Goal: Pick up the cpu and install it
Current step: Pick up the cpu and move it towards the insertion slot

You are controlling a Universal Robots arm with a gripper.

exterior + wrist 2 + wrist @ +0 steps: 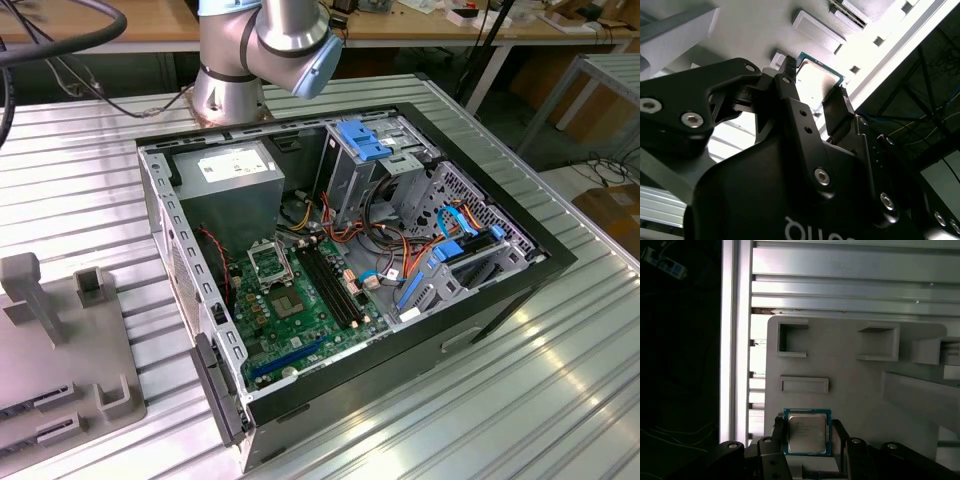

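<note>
The tool (809,429) is down over a grey tray (855,390), and the cpu (807,432) sits right between its two black fingers (779,431). The fingers stand narrow, one against each of two opposite edges of the chip, so the tool looks closed on the cpu. I cannot tell whether the chip is resting on the tray or is lifted just clear of it. Its silver top faces the first wrist camera, with a thin green rim around it.

In the second wrist view the tool (815,80) is seen from behind its body. The cpu (816,74) is at the fingertips, bright with glare, and one finger (790,87) is tight to its side.

Just beyond the fingertips the tray has a shallow slot (805,385). Farther out from the tool are two square pockets (792,340). Past the tray's edge lies the ribbed metal counter (840,290).

In the exterior view the tray (60,370) lies on the counter (450,410) just beside an open case (500,290). Inside the case, a silver metal socket (268,262) sits on the green board (300,325). The arm (270,40) rises from its base behind the case.
</note>
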